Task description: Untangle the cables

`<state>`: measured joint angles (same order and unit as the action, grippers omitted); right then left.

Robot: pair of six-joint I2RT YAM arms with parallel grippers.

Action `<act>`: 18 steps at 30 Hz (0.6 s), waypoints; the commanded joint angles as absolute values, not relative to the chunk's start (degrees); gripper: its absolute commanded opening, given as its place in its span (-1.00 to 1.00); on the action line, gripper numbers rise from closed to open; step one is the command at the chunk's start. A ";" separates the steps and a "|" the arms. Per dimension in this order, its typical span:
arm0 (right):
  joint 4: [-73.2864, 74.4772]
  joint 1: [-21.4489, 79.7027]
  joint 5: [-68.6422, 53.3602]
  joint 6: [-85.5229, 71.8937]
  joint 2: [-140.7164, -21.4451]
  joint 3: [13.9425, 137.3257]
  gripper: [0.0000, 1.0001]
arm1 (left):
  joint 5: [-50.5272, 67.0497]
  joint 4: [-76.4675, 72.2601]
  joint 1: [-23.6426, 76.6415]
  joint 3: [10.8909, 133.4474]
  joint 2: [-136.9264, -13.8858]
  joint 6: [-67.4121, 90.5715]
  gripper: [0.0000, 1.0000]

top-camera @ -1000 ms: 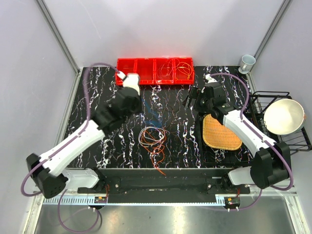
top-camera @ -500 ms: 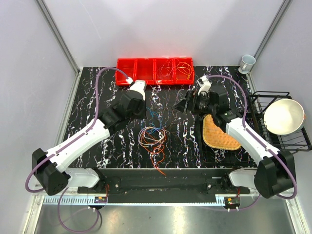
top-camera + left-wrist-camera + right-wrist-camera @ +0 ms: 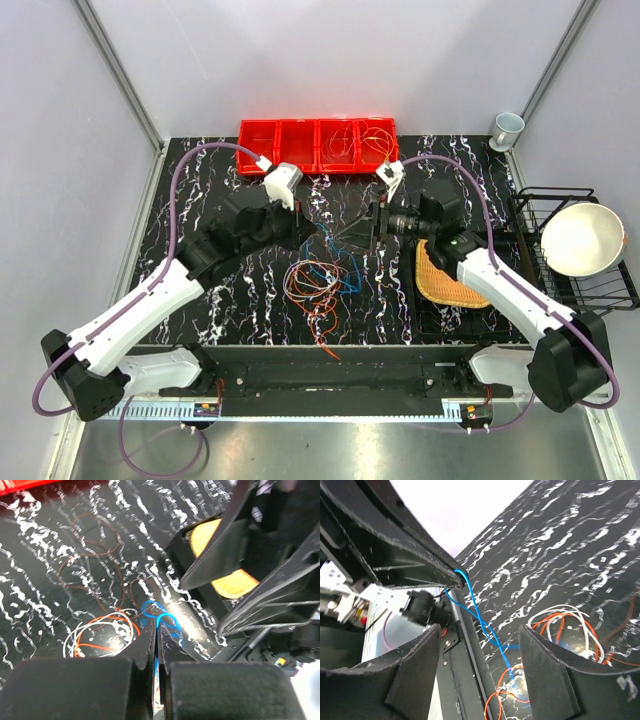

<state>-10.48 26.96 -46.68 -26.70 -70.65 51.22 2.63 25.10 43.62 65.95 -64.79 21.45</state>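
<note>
Cables lie in one loose tangle at the table's centre. Two more bundles sit in the red bin at 12 o'clock. Your left gripper pinches one blue cable. Your right gripper, at its 3 o'clock, stands spread and holds nothing.

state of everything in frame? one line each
left hand, shut on blue cable
right hand, open, blue cable between its fingers
blue cable, pinched partway along, rest trailing into the tangle
cable tangle, heaped, not yet separated
red bin, cables in its two right compartments
bowl, in dish rack
cup, upright
</note>
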 commanded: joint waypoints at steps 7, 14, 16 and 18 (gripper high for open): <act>-14.15 31.38 -47.02 -25.31 -71.54 53.52 0.29 | 8.61 19.34 43.77 64.43 -63.37 21.79 -1.00; -14.77 33.05 -45.79 -25.14 -72.95 53.17 -0.09 | 9.32 18.02 43.77 63.81 -63.19 22.59 -1.00; -14.85 33.57 -45.35 -25.05 -73.30 53.17 -0.33 | 9.40 17.67 43.77 63.37 -63.11 22.76 -1.00; -15.20 33.92 -44.65 -25.22 -73.30 53.09 -0.57 | 9.32 17.49 43.77 63.11 -62.93 22.85 -0.99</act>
